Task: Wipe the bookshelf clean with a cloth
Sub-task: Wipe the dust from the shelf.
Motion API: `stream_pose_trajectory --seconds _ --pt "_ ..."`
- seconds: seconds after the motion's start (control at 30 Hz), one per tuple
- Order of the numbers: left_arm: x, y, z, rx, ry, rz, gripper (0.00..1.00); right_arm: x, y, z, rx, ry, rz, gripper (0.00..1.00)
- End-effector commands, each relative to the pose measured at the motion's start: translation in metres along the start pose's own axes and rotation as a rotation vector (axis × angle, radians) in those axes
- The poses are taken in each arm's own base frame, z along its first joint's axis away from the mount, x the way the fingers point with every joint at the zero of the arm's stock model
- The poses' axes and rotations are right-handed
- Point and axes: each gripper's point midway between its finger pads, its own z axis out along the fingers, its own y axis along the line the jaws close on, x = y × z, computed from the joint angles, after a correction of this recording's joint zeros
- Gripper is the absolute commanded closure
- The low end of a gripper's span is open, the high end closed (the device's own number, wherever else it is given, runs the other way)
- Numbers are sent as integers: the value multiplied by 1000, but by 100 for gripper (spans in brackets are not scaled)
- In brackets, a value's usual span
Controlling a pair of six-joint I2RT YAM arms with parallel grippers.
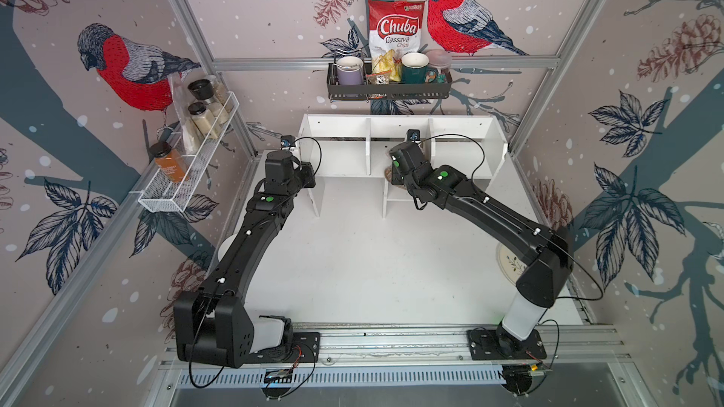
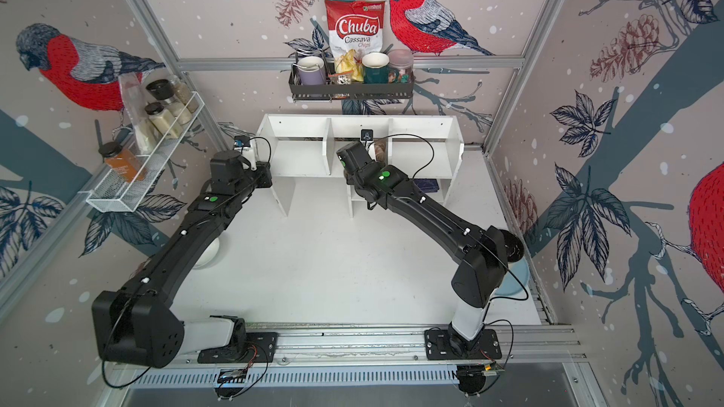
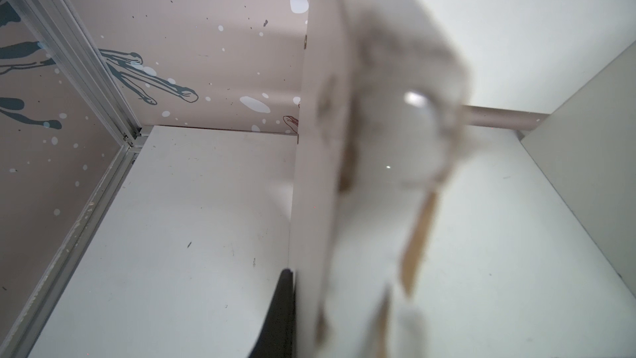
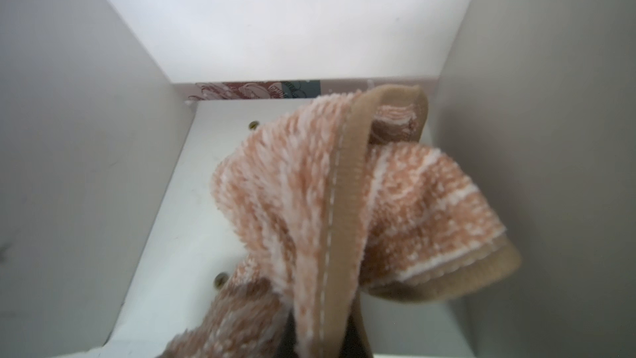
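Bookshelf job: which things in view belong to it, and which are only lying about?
Belong to the job: bookshelf, cloth.
Lying about: chips bag, purple mug, green mug, black rack, spice jars, wire rack.

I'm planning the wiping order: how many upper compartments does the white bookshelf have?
3, side by side across the bookshelf: the left compartment; the middle compartment, with the cloth inside; the right compartment. The full width shows, so none should be hidden.
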Motion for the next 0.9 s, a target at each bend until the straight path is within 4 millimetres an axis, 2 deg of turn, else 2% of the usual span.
stream_pose_trajectory --seconds 0.0,0.1,0.23,0.3,0.4,0.6,0.73,0.87 --pt "2 -19 -3 107 24 -217 100 -17 -13 6 50 -42 45 100" --pt "2 -19 -4 105 18 -220 100 -31 -3 18 46 -58 37 100" --pt "1 -21 -4 121 9 -235 100 -43 29 26 -24 -68 25 100" --pt "2 -21 -3 118 10 -235 100 -41 43 25 -53 -64 16 100" --pt "2 -21 -3 116 10 -234 100 -30 52 22 -71 -44 10 100" --pt "3 -20 -1 115 18 -233 100 1 39 1 -80 1 5 100" --pt "3 -19 -1 113 18 -233 100 -1 14 -11 -31 -32 11 100" --pt "2 -18 -2 111 15 -231 100 -15 -5 -1 1 -39 31 100"
